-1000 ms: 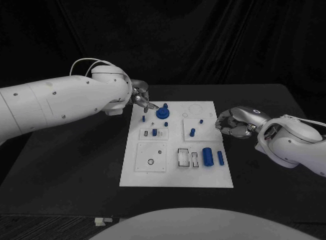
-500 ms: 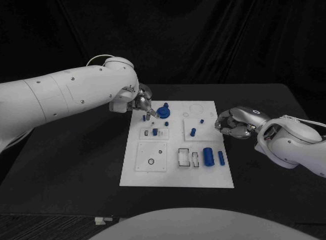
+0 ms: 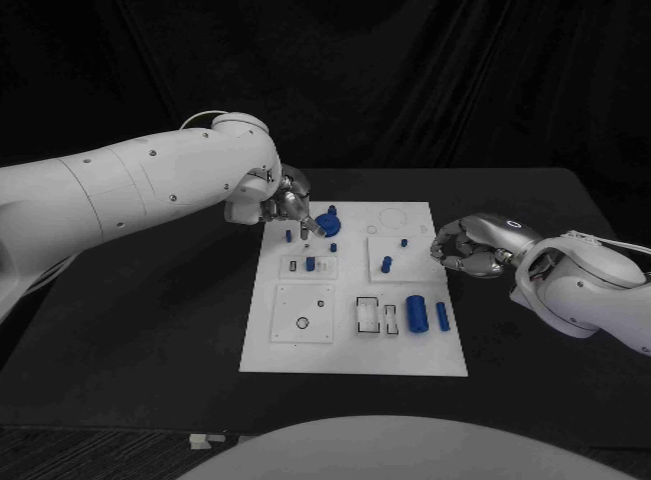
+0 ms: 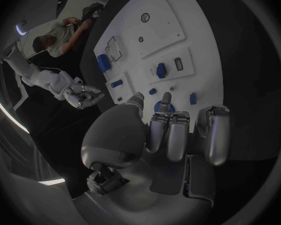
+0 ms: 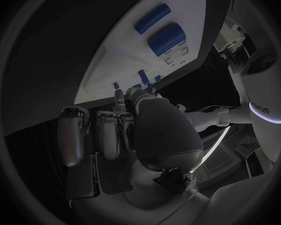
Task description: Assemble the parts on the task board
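Nearest me, my right robot hand waits curled on nothing just off the task board. At the far end, my left robot hand hovers above the round blue part; I'd lower it squarely, gently.

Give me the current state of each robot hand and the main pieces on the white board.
Left robot hand: fingertips above the round blue knob-shaped part at the board's far end; not gripping it.
Right robot hand: fingers curled in, holding nothing, beside the board's right edge.
White rectangular task board: flat on the black table.
Large blue cylinder: lying on the board.
Slim blue bar: lying beside that cylinder.
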`<control>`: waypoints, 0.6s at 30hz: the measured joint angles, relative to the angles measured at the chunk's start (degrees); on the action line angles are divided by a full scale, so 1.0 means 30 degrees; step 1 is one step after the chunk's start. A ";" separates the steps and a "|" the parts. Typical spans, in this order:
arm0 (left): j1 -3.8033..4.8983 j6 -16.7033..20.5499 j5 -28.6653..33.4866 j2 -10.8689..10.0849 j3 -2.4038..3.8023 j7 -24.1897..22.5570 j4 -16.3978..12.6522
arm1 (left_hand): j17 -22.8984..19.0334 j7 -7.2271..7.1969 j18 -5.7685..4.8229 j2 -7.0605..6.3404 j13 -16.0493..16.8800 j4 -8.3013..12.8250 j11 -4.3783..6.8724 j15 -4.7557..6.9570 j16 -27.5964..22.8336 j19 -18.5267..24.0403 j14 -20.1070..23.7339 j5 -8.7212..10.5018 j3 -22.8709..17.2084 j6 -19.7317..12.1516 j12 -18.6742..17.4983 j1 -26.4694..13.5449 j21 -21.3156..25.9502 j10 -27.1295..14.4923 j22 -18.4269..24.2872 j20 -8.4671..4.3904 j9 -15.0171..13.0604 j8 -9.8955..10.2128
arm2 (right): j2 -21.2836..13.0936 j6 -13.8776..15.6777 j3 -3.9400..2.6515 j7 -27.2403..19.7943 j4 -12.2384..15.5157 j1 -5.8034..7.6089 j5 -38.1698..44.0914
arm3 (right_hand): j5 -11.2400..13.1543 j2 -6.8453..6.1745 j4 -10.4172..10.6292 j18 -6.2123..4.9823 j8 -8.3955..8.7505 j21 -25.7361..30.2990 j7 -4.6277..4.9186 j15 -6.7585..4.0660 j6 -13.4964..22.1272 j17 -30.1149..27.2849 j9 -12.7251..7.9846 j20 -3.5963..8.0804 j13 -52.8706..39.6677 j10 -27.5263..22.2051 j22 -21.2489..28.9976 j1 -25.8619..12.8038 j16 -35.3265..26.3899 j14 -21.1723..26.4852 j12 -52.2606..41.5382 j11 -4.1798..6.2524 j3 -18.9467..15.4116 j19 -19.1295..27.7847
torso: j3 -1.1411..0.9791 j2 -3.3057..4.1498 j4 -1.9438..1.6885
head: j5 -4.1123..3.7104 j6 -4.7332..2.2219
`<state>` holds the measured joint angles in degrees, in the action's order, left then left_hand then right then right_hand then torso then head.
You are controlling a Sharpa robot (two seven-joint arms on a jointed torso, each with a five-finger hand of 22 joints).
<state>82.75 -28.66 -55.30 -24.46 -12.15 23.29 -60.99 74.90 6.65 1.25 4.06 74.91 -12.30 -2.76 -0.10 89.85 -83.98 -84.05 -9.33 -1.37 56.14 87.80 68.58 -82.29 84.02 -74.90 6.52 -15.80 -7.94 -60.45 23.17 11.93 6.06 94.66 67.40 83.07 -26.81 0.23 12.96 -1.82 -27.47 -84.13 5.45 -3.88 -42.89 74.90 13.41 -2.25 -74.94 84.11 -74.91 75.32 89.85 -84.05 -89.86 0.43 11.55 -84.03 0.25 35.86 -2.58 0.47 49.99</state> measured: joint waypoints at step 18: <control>-0.0760 0.0654 -0.0358 0.0370 -0.0007 -0.0301 0.0400 | 0.0000 -0.1500 0.0000 -0.0004 0.0000 -0.0179 0.1486 0.1161 0.0000 0.0004 -0.0001 -0.0511 -0.0060 0.1029 0.0322 -0.0357 -0.0344 0.0008 0.0000 -0.1157 -0.7758 -0.4910 | -0.0189 0.1007 0.0000 -0.0734 0.0463 0.0000 -0.0066 | -0.0370 0.0000 0.0001 0.0000 -0.0167 -0.0357 -0.0066 0.0000 -0.0409 0.0001 0.0081 -0.0001 0.0004 0.0000 0.0002 0.0000 0.0000 0.0000 0.0000 0.0000 0.0000 0.0000 | -0.0004 -0.0009 0.0000 | -0.0145 0.0000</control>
<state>80.47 -26.70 -56.37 -23.35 -12.17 22.38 -59.79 74.90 2.15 1.25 4.05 74.91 -12.84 1.70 3.38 89.85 -83.97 -84.05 -10.87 -1.55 59.23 88.76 67.51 -83.32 84.04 -74.90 3.05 -39.08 -22.67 -61.02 26.19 11.94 3.86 96.05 67.40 82.88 -27.92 0.23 12.97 -1.81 -27.97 -85.20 5.25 -3.88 -44.12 74.91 13.66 -2.25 -74.93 84.11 -74.91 75.32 89.85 -84.05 -89.86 0.43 11.55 -84.03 0.24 35.83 -2.58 0.04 49.99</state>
